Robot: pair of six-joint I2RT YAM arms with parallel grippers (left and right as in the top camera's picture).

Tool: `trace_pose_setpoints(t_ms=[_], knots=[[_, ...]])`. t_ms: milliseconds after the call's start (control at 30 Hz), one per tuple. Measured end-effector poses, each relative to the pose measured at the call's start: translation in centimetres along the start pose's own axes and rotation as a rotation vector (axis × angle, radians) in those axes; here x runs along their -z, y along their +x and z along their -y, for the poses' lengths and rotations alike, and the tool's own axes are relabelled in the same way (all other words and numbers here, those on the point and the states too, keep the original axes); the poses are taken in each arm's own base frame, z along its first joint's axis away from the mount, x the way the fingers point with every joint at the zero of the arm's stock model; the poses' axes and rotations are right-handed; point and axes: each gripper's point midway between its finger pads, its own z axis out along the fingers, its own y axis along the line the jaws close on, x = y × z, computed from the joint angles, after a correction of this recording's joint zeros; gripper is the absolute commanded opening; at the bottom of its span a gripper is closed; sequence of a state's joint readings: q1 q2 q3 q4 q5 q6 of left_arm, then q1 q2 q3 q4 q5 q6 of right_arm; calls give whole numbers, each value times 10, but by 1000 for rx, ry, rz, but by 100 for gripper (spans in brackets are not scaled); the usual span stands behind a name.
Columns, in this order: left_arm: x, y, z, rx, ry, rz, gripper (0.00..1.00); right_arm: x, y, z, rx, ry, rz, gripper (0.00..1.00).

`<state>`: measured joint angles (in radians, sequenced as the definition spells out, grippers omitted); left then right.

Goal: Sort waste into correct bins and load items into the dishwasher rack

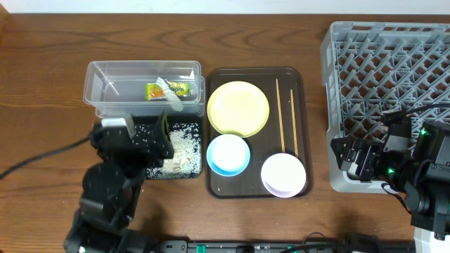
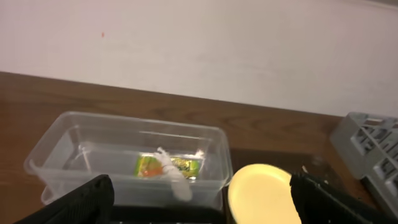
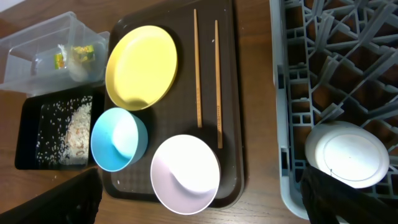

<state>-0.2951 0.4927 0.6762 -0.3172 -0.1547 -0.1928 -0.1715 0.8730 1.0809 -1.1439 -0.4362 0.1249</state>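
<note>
The snack wrapper (image 1: 171,89) and white scrap (image 1: 171,100) lie in the clear tub (image 1: 112,81), as the left wrist view also shows, wrapper (image 2: 169,166). Rice bits (image 1: 184,145) fill the black container (image 1: 156,173). The yellow plate (image 1: 238,107), blue bowl (image 1: 228,154), white bowl (image 1: 283,174) and two chopsticks (image 1: 280,112) rest on the brown tray. The grey rack (image 1: 387,63) stands at the right. My left gripper (image 1: 148,144) hangs open and empty over the black container. My right gripper (image 1: 355,158) is open and empty at the rack's near left corner.
The brown tray (image 1: 295,79) sits between the bins and the rack. In the right wrist view a round white dish (image 3: 346,154) lies inside the rack (image 3: 329,56) near its front left corner. A cable runs off to the left of my left arm.
</note>
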Motion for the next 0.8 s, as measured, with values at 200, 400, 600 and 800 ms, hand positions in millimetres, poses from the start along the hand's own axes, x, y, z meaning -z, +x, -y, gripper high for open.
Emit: trace_pose_setpoints(t_ms=[200,400,600,800], knots=[[8,15,-7,0,15,77,93,0,0,0,0,0,0,99],[10,32,-19,-2,-2,120,93,0,0,0,0,0,0,99],[11,50,-36,2,-44,153,93,0,0,0,0,0,0,99],[16,58,-46,13,-69,209,93,0,0,0,0,0,0,99]])
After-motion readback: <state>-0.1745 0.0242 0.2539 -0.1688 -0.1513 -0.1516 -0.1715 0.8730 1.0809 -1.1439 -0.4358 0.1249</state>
